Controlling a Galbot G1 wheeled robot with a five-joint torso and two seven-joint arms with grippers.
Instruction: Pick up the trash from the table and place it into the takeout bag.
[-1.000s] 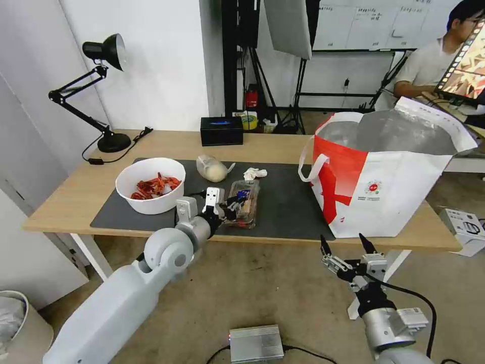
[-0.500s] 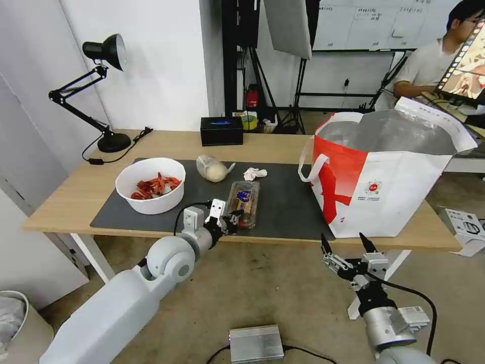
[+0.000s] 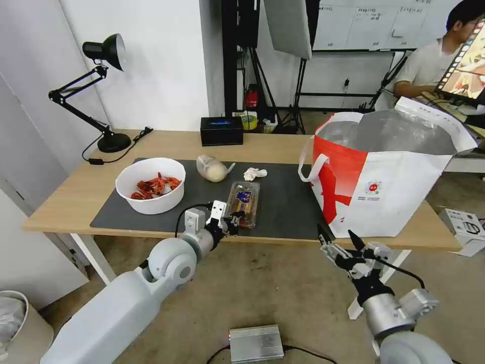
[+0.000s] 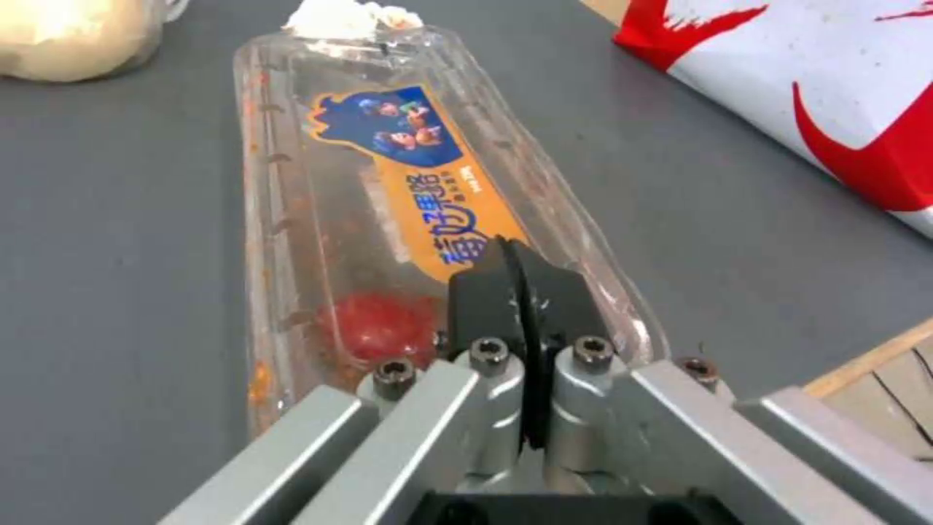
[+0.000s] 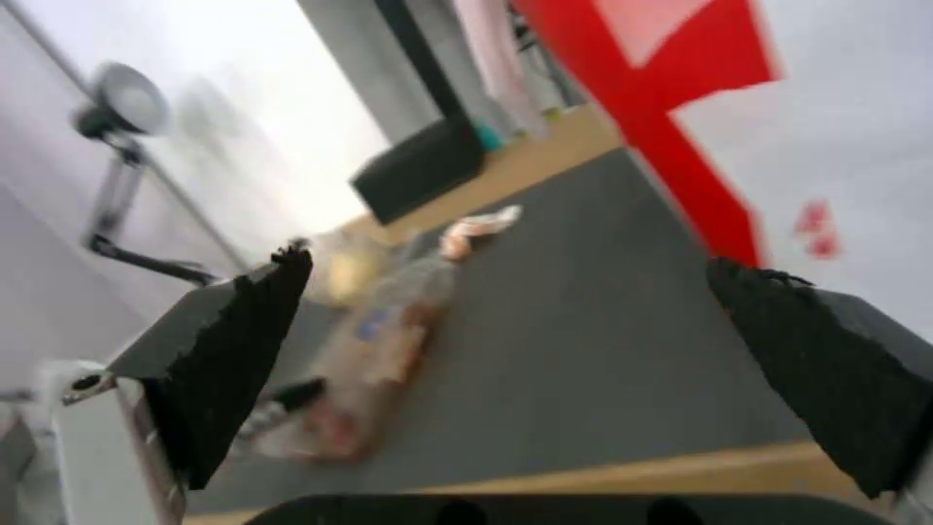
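A clear plastic clamshell tray [image 3: 245, 197] with an orange and blue label [image 4: 428, 175] lies on the dark mat [image 3: 288, 202] of the table [image 3: 76, 187]. My left gripper [image 3: 232, 218] is shut at the tray's near end, its fingers [image 4: 486, 292] pressed together on the plastic. Behind it lie a crumpled tissue [image 3: 254, 173] and a knotted clear bag [image 3: 212, 169]. A white bowl of red scraps [image 3: 150, 184] stands to the left. The takeout bag [image 3: 384, 187] stands open at the right. Below the table's front edge, my right gripper [image 3: 334, 231] is open with nothing in it.
A black tissue box [image 3: 221, 130] and a black desk lamp [image 3: 103, 101] stand along the table's far side. A silver box [image 3: 255, 344] with a cable lies on the floor between my arms. A pale bin [image 3: 20, 323] is at the lower left.
My left gripper moved down a little at the tray's near end. My right gripper rose a little and moved left toward the table's front edge.
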